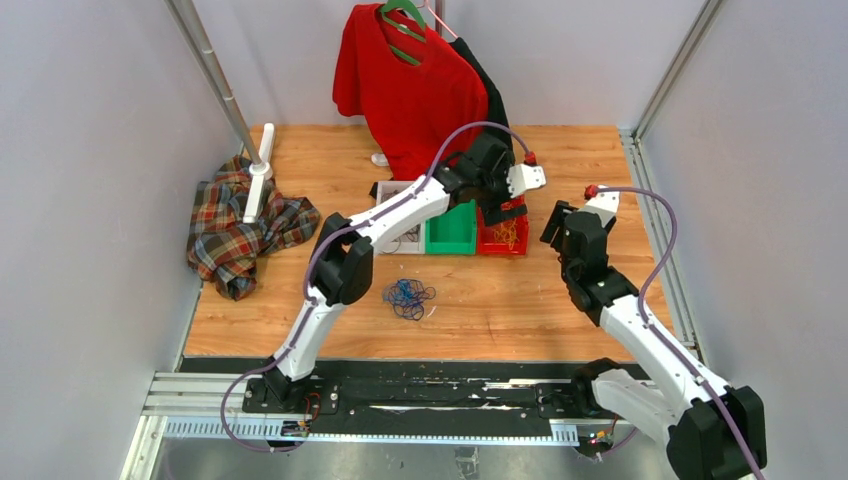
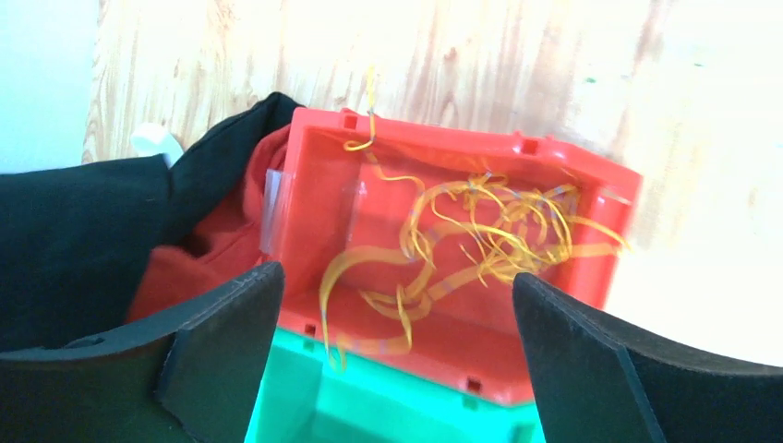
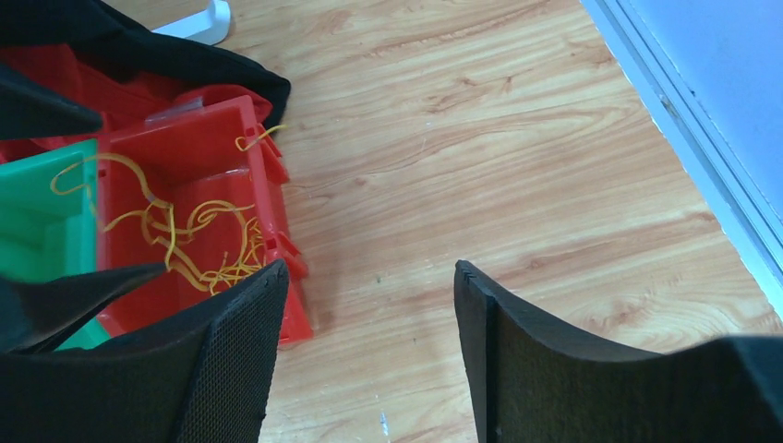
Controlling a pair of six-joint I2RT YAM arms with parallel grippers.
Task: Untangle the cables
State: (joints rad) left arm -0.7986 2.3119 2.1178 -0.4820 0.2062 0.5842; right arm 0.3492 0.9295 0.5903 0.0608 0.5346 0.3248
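1. Seen from above, the left gripper [image 1: 505, 212] hangs over a red bin [image 1: 503, 238] that holds yellow cables [image 1: 507, 232]. A green bin [image 1: 452, 230] touches the red one on the gripper's left, with a white tray [image 1: 398, 240] beyond it whose contents are too small to tell. The right gripper [image 1: 556, 226] hovers just right of the red bin, apart from it. A knot of blue and black cables [image 1: 408, 297] lies loose on the table [image 1: 520, 300], nearer the arm bases than either gripper. A red shirt [image 1: 410, 90] on a hanger [image 1: 403, 25] and a black garment [image 1: 497, 100] hang behind the bins. A plaid shirt [image 1: 240, 235] lies far to the left.

2. From the left wrist, the jaws of the left gripper [image 2: 397, 277] are spread wide with nothing between them. Directly below it, the yellow cables [image 2: 480, 231] lie tangled in the red bin [image 2: 591, 185], one strand hooked over the far rim. The green bin [image 2: 369, 406] lies at the near edge. The black garment [image 2: 83, 240] crowds the bin's left side, beside the left finger.

3. From the right wrist, the right gripper [image 3: 369, 268] is open and empty over bare wood. The red bin [image 3: 203, 157] sits left of its left finger, and the yellow cables [image 3: 203, 240] seem to reach partly over the green bin [image 3: 46, 221]. The black garment [image 3: 166, 55] hangs just beyond the bin's far end.
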